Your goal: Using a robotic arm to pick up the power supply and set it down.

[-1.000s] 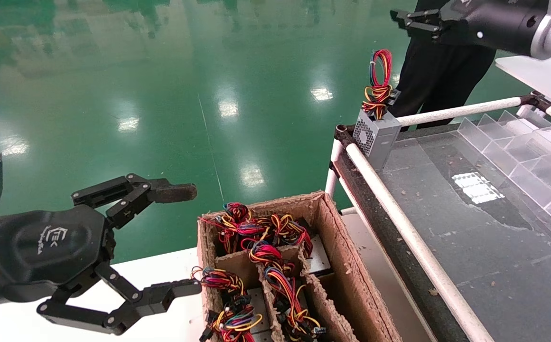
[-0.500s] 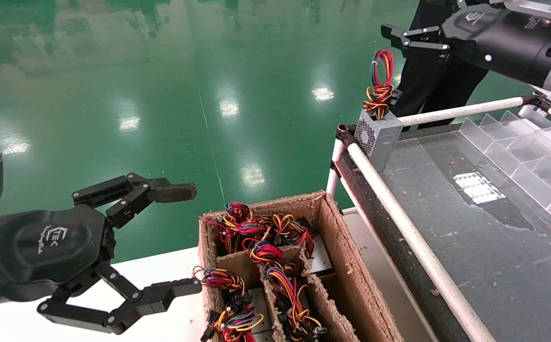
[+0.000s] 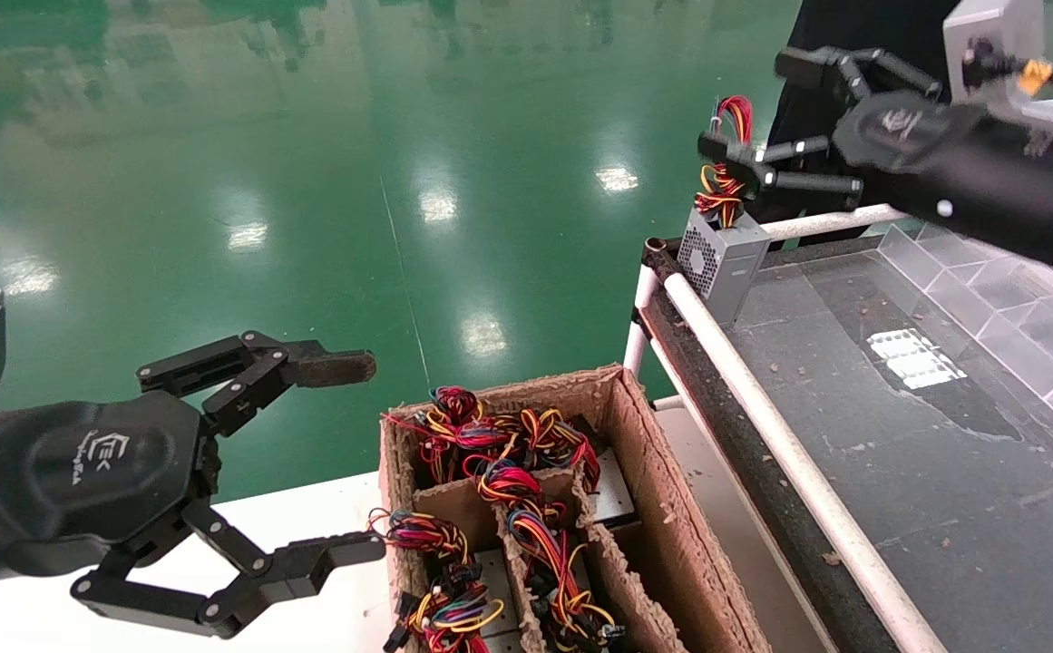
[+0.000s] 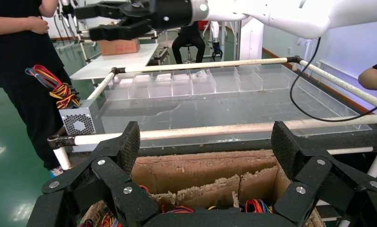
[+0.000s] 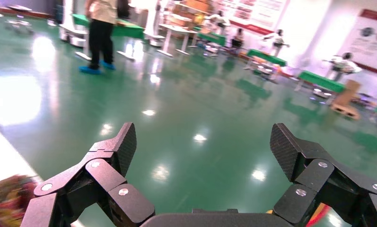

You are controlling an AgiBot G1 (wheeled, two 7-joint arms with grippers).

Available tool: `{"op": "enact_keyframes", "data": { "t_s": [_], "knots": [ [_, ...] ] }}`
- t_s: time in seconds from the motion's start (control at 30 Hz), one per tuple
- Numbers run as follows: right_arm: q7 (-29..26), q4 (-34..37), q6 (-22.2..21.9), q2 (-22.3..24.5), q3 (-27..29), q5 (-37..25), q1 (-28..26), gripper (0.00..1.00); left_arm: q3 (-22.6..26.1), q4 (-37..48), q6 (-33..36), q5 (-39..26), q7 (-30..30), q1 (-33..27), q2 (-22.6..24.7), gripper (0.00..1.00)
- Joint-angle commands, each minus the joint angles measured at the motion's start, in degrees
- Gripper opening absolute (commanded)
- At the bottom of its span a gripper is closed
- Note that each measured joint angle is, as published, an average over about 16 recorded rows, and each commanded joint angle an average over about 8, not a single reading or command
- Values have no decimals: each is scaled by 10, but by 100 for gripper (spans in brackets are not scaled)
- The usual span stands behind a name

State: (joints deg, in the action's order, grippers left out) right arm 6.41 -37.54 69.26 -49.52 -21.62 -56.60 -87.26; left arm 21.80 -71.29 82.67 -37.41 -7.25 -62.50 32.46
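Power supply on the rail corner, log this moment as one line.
right gripper: open, at wire bundle | power supply: resting on frame corner, ungrasped | left gripper: open, idle beside cardboard box

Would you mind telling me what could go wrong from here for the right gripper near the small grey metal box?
1. The small grey metal power supply stands by the white rail; a nudge might tip it off.
2. The open right gripper is above the red wire loop and may snag wires instead of gripping the box.
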Motion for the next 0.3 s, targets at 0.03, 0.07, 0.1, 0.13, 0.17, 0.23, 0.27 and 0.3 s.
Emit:
{"op": "enact_keyframes", "data": {
  "t_s": [0.03,0.07,0.1,0.13,0.17,0.23,0.27,0.3],
  "knots": [
    [-12,-25,11,10,4,10,18,100,0,0,0,0,0,0,0,100],
    [-18,-37,17,15,6,15,27,100,0,0,0,0,0,0,0,100],
    [-23,-49,22,20,8,20,35,100,0,0,0,0,0,0,0,100],
    [-29,-62,28,25,10,25,44,100,0,0,0,0,0,0,0,100],
    [-35,-74,34,30,12,30,53,100,0,0,0,0,0,0,0,100],
    [-44,-92,42,37,14,38,66,100,0,0,0,0,0,0,0,100],
    [-47,-99,45,40,15,40,70,100,0,0,0,0,0,0,0,100],
    [-50,-105,48,42,16,43,75,100,0,0,0,0,0,0,0,100]
  ]
}}
